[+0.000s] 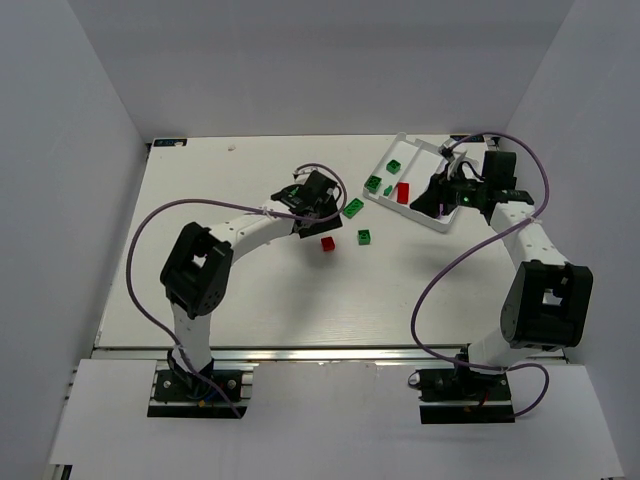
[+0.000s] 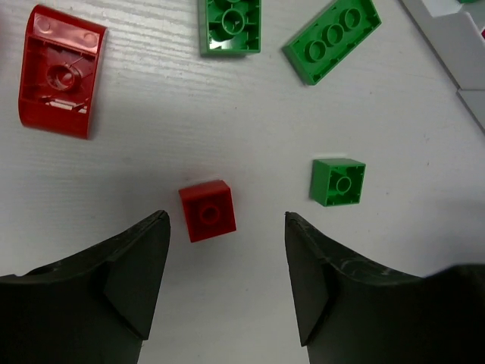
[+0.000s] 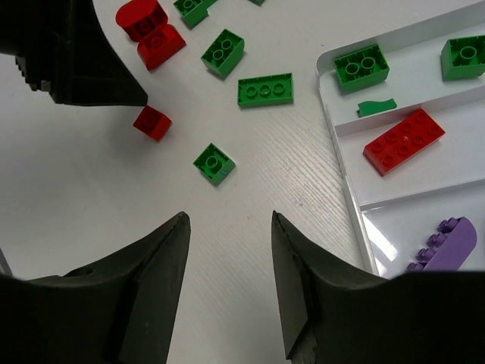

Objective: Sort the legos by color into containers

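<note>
Hazards, judged: the left jaws stand wide open and empty, low over the surface (image 3: 288, 174), straddling the small red cube (image 2: 207, 211). The cube sits nearer the left finger and slightly skewed, so a closing stroke may twist it or pop it out rather than seat it. The small green cube (image 2: 338, 182) lies just beyond the right finger and could be nudged on the descent. The right jaws, also open and holding nothing, hang over the near end of the tray (image 3: 447, 171) and face the same loose cluster, so two arms reaching there at once risk a clash. The tray's dividing walls are thin, so a drop off line could land a brick in the wrong compartment. Count, loose on the surface: red, three, being the small cube, a curved brick (image 3: 160, 44) and a round one (image 3: 142, 17). Green, five in sight, being the small cube, a long brick (image 3: 265, 90), a two-by-two (image 3: 223, 52) and two cut off by the top edge of the right wrist view. Count, in the tray: first compartment, two green bricks (image 3: 361, 67) and a thin green sliver (image 3: 377, 107); middle, one long red brick (image 3: 403, 141); last, one purple piece (image 3: 447, 243), with the rest of that compartment hidden behind a finger
</note>
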`<state>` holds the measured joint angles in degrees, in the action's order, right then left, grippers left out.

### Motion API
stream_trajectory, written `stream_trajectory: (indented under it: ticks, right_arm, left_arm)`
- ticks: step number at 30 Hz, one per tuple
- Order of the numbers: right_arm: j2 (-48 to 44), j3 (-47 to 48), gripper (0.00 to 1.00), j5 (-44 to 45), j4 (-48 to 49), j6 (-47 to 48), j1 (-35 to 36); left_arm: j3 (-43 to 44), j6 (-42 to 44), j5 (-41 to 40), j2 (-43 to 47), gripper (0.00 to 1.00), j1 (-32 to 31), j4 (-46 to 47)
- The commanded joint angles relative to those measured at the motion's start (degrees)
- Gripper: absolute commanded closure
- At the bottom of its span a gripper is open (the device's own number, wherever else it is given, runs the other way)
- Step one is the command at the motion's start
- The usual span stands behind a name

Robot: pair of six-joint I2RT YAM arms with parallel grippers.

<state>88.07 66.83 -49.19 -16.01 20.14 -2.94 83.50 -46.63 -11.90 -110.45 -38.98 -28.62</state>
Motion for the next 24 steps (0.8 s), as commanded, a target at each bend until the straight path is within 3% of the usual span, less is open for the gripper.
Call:
stream_trajectory:
  ticks: [1, 24]
  right_arm:
    - [-1.6, -1.1, 0.47, 0.0, 1.5, -0.7, -0.1]
    - [-2.2, -3.6, 0.44, 0.5, 2.9, -2.4, 0.1]
  left_arm:
    - [4.6, 1.2, -2.0, -1.2, 0.28, -0.8, -3.2]
    - [17.7, 4.8, -6.4, -12.9, 0.27, -2.6, -9.8]
